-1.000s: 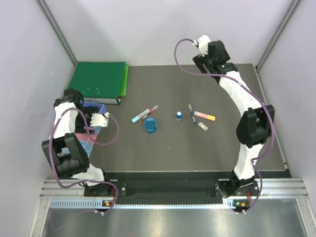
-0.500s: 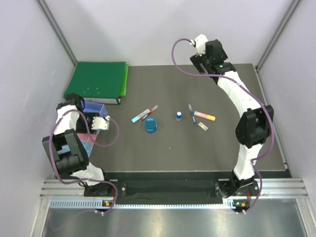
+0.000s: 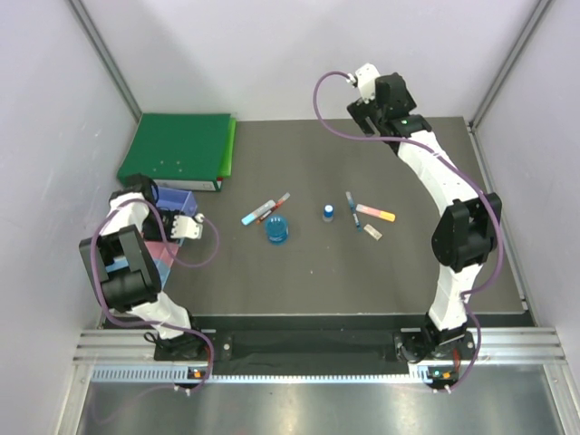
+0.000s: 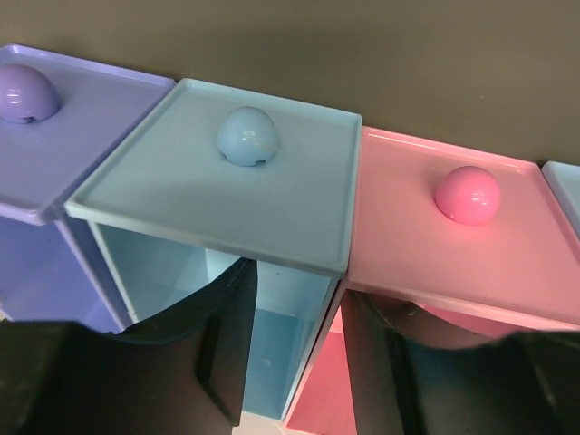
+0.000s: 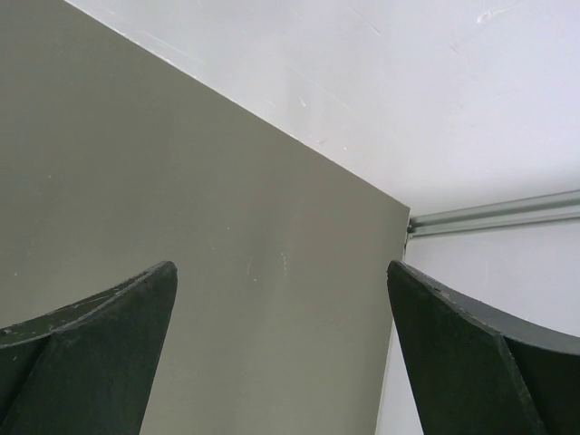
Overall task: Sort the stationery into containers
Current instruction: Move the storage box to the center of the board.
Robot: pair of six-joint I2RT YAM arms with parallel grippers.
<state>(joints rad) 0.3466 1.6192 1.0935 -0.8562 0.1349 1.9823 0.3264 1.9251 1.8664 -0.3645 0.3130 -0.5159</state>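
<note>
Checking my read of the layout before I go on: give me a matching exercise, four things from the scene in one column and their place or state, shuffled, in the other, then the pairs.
Things:
1. green binder
2. blue reel
3. orange-pink marker
4. right pincer

Place or state:
A. jaws wide apart, nothing between them
B. right of the small bottle, past the dark blue pen
C. far left corner of the table
D. just on the near side of the red-blue pen

Pairs: 1-C, 2-D, 3-B, 4-A
</note>
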